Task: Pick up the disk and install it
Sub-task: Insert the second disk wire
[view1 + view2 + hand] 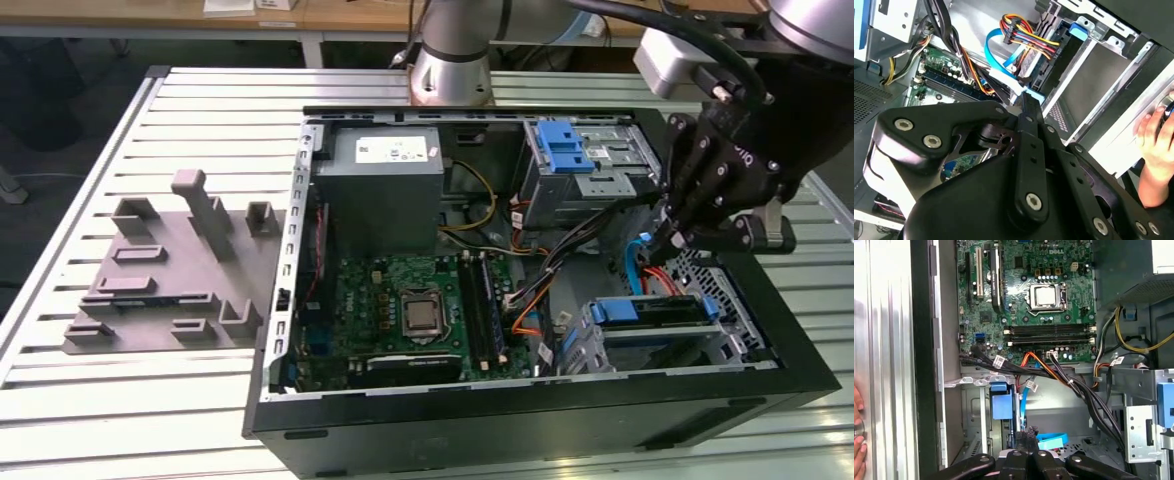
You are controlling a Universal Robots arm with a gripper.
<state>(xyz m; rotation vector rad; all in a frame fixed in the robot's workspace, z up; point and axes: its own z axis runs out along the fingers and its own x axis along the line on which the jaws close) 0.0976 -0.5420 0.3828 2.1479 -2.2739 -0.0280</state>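
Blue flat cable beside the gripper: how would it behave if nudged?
The blue flat cable probably flexes rather than resists; it lies in loose curves. It looks thin and light, so the gripper should shift it easily. Lying among bundled wires, it may snag.

Arm (461, 40): silver-grey tube w/ grey joint caps, black cable up top. Pincer (681, 235): matte black linkage plates w/ silver screw heads, small white markings.

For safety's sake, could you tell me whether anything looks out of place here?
Yes: a person's hand sits beside the open computer case, seen in both wrist views, while the claw hangs inside the case among loose cables.
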